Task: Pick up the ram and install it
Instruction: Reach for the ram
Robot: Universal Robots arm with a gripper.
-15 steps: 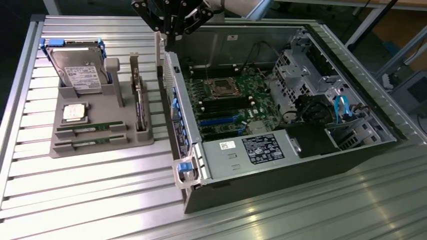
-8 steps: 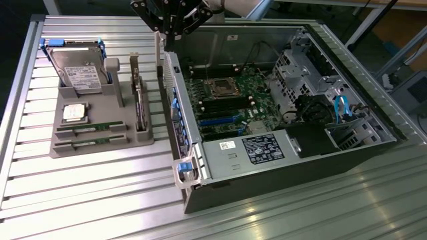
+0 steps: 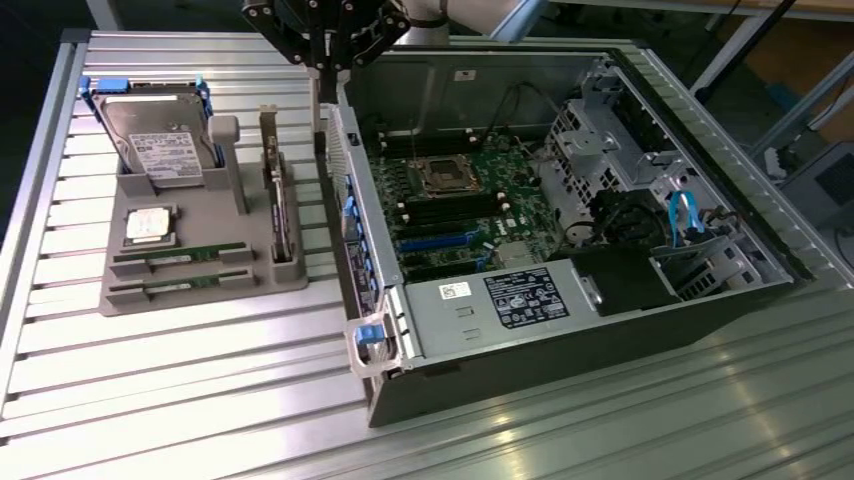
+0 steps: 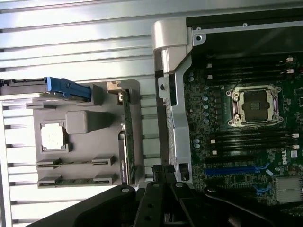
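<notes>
Two ram sticks (image 3: 180, 254) (image 3: 178, 288), thin green boards, stand on edge one behind the other in the front slots of the grey holder tray (image 3: 200, 215) at the exterior view's left. In the wrist view the same rams (image 4: 75, 162) (image 4: 75, 179) rest in their slots. My gripper (image 3: 324, 66) hangs high over the left wall of the open computer case (image 3: 561, 330), apart from the tray. Its black fingers meet at the tips, shut on nothing. Seen from the wrist, the gripper (image 4: 161, 169) is above the case's silver edge. Dark memory slots (image 4: 251, 142) flank the processor socket (image 4: 253, 106).
The tray also holds a hard drive (image 3: 158, 135) with blue rails, a square silver processor chip (image 3: 150, 225) and an upright card with a metal bracket (image 3: 276, 190). The motherboard (image 3: 454, 215), a drive cage (image 3: 601, 150) and a power supply (image 3: 521, 295) are inside the case. Ribbed aluminium table (image 3: 174, 400) surrounds everything.
</notes>
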